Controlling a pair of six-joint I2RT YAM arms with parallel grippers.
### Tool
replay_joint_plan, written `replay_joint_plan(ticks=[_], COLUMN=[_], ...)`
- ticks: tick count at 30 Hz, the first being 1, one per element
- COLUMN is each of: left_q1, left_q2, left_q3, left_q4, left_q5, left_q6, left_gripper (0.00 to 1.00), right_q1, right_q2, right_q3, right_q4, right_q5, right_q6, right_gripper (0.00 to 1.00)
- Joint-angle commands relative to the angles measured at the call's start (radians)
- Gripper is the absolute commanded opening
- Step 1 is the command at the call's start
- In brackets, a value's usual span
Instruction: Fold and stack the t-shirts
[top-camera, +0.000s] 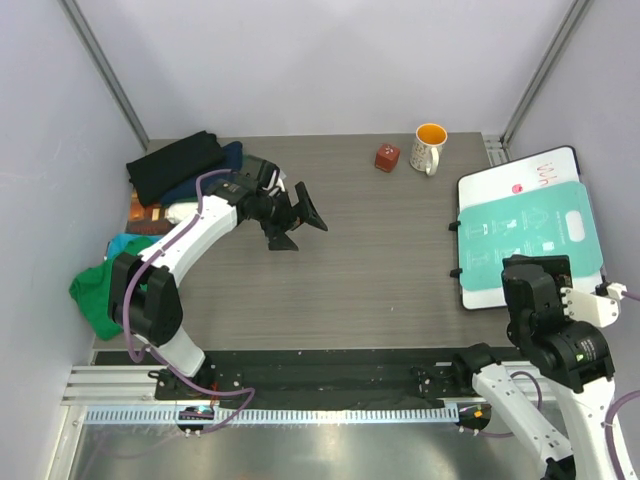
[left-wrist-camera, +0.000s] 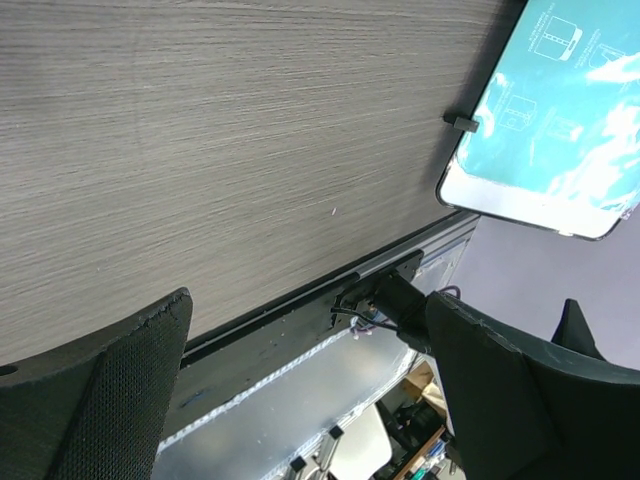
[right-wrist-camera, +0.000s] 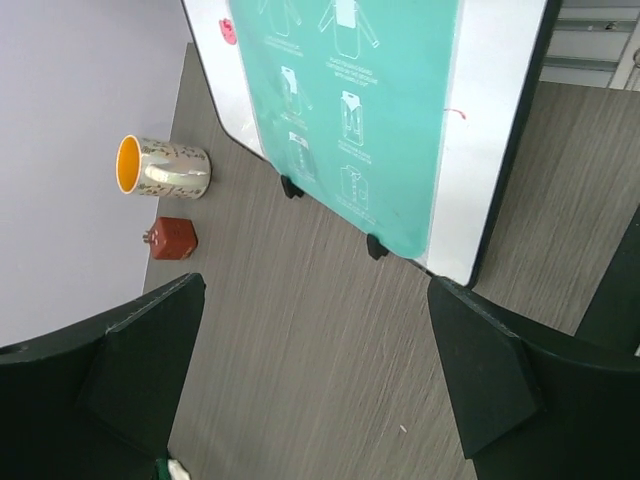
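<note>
- Several t-shirts (top-camera: 172, 165) lie heaped at the far left edge of the worktop (top-camera: 380, 270): black, navy, teal, green, brown, cream.
- Two pincers, the left pincer (top-camera: 297, 224) and the right pincer (right-wrist-camera: 315, 375), are both released and grasp nothing.
- One mug (top-camera: 429, 147), one red block (top-camera: 387, 157) and one board (top-camera: 530, 230) are also there.

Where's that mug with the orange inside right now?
In the top view the mug stands at the far edge of the table, just right of a small red-brown block.

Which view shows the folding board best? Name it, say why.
Top external: almost the whole folding board shows, outline included. Right wrist gives a close, cropped stretch of its teal sheet; left wrist catches one end.
</note>
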Motion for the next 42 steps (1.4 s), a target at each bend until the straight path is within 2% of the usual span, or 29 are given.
replay_joint_plan(ticks=[1,4,9,13,20,27,32,38,42], left_q1=[0.004,0.004,0.004,0.004,0.004,0.004,0.004,0.004,0.004], left_q2=[-0.036,-0.035,-0.032,-0.038,-0.067,-0.072,-0.055,-0.066,-0.066], left_q3=[0.049,0.046,0.017,0.012,0.009,-0.020,-0.019,-0.023,-0.022], left_q4=[0.001,-0.001,0.028,0.027,0.011,0.017,0.027,0.034,0.039], left_q5=[0.025,0.025,0.051,0.053,0.040,0.051,0.065,0.077,0.086], left_q6=[0.025,0.027,0.004,-0.004,0.004,-0.001,-0.002,0.007,0.019], left_gripper=[1.00,1.00,1.00,1.00,1.00,1.00,1.00,1.00,1.00], right_q1=[-0.033,-0.033,-0.033,-0.039,-0.071,-0.080,-0.137,-0.158,-0.158], right_q2=[-0.001,0.047,0.050,0.116,0.352,0.455,0.415,0.464,0.498], right_q3=[-0.037,-0.083,-0.103,-0.112,-0.131,-0.105,-0.172,-0.189,-0.200], right_q4=[-0.148,-0.140,-0.146,-0.149,-0.148,-0.148,-0.148,-0.146,-0.146], right_q5=[-0.057,-0.160,-0.122,-0.105,-0.146,-0.165,-0.182,-0.219,-0.139], right_q6=[-0.027,-0.082,0.008,0.045,0.078,0.052,0.110,0.139,0.173], right_gripper=[1.00,1.00,1.00,1.00,1.00,1.00,1.00,1.00,1.00])
